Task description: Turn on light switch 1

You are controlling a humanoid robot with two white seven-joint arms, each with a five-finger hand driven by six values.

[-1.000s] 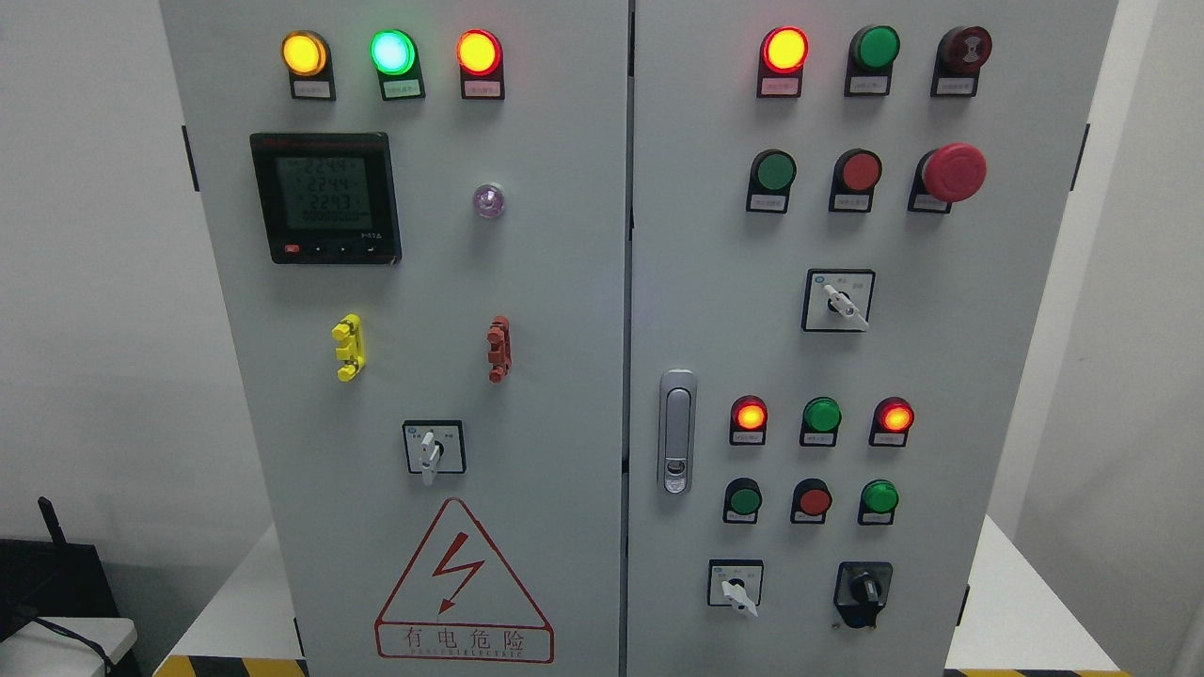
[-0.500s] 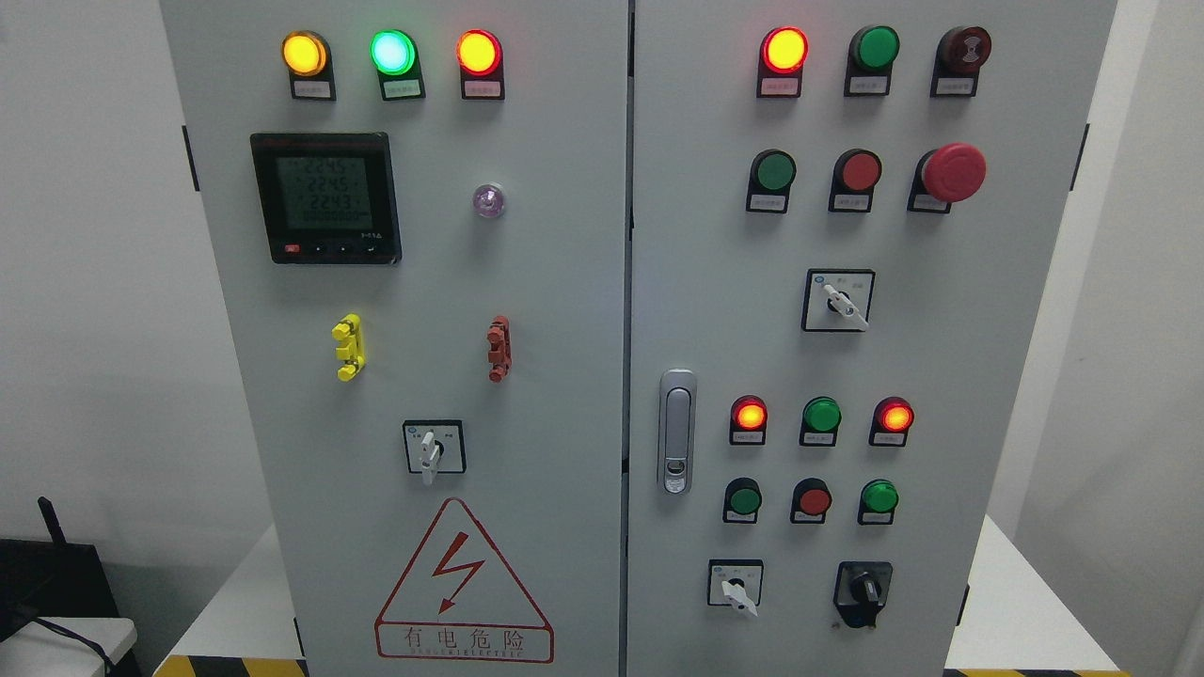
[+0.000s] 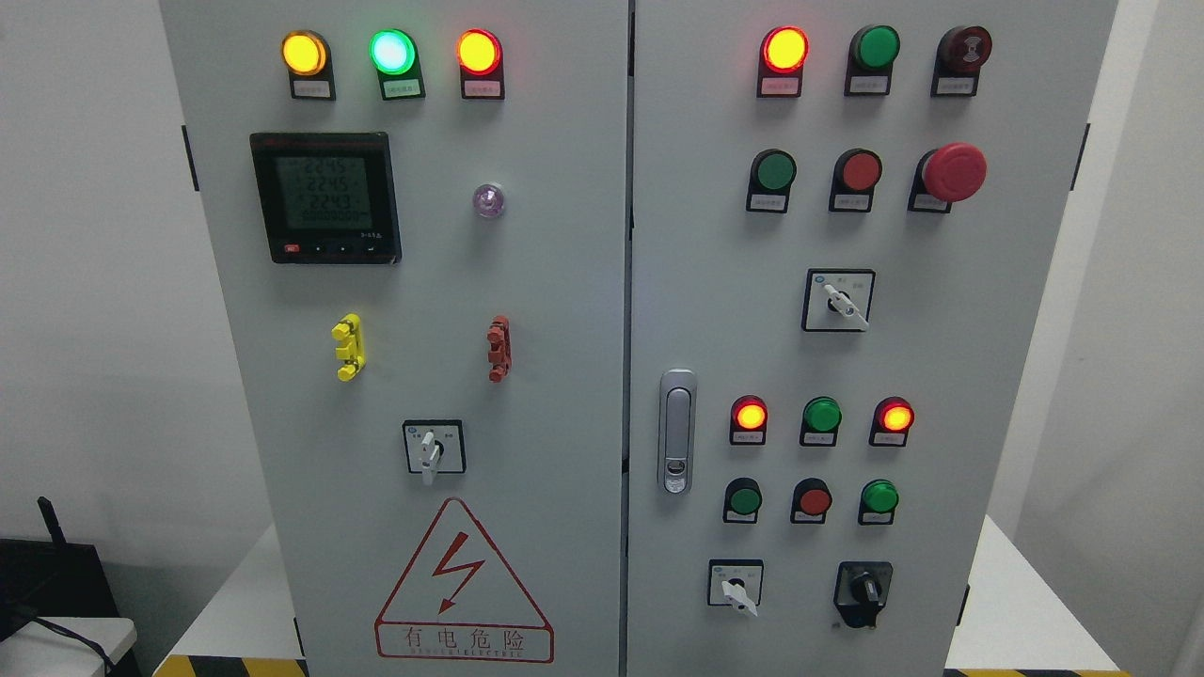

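A grey electrical cabinet (image 3: 564,310) with two doors fills the head view. The left door has a white rotary switch (image 3: 431,451) pointing down. The right door has white rotary switches at the upper right (image 3: 842,303) and at the bottom (image 3: 736,590), both angled down-right, and a black rotary switch (image 3: 863,590). I cannot tell which one is light switch 1; the labels are too small to read. Rows of green and red push buttons (image 3: 815,499) sit on the right door. Neither of my hands is in view.
Lit lamps: yellow (image 3: 303,53), green (image 3: 392,52) and four red (image 3: 784,49). A digital meter (image 3: 324,197), a red emergency stop (image 3: 953,172), a door handle (image 3: 676,431) and a warning triangle (image 3: 463,588). The cabinet stands on a white table (image 3: 1011,602).
Only the meter's digits flicker slightly. Nothing else has moved.
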